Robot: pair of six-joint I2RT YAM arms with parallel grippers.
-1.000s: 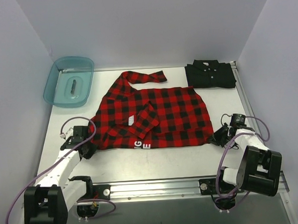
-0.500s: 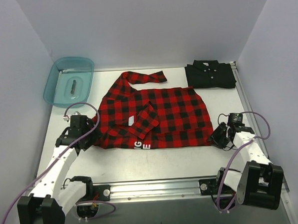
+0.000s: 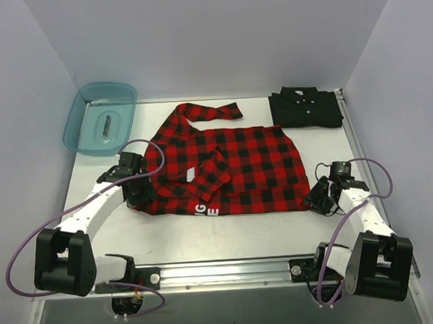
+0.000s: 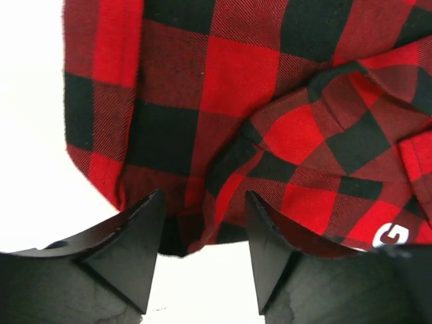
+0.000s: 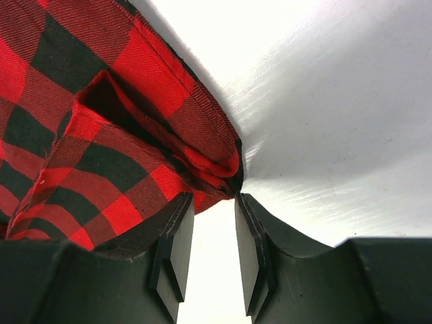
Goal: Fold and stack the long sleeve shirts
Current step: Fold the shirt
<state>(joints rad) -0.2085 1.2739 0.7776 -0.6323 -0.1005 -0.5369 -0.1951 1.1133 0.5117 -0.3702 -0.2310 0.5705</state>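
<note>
The red-and-black plaid shirt (image 3: 227,165) lies spread flat mid-table, with white letters (image 3: 206,209) at its near hem. The black shirt (image 3: 306,108) lies folded at the back right. My left gripper (image 3: 139,197) is at the plaid shirt's near left corner. In the left wrist view it (image 4: 202,206) is open, with the hem edge (image 4: 196,233) lying between the fingertips. My right gripper (image 3: 315,198) is at the shirt's near right corner. In the right wrist view it (image 5: 211,200) is open by a narrow gap, and the folded corner (image 5: 219,169) touches the tips, unclamped.
A translucent teal bin (image 3: 91,134) with a small dark item inside stands at the back left. Pale grey walls close in the left, back and right. A metal rail (image 3: 229,266) runs along the near edge between the arm bases.
My left arm has shifted a little back and rightwards at the plaid shirt's left corner. The right gripper has shifted only slightly at the right corner.
</note>
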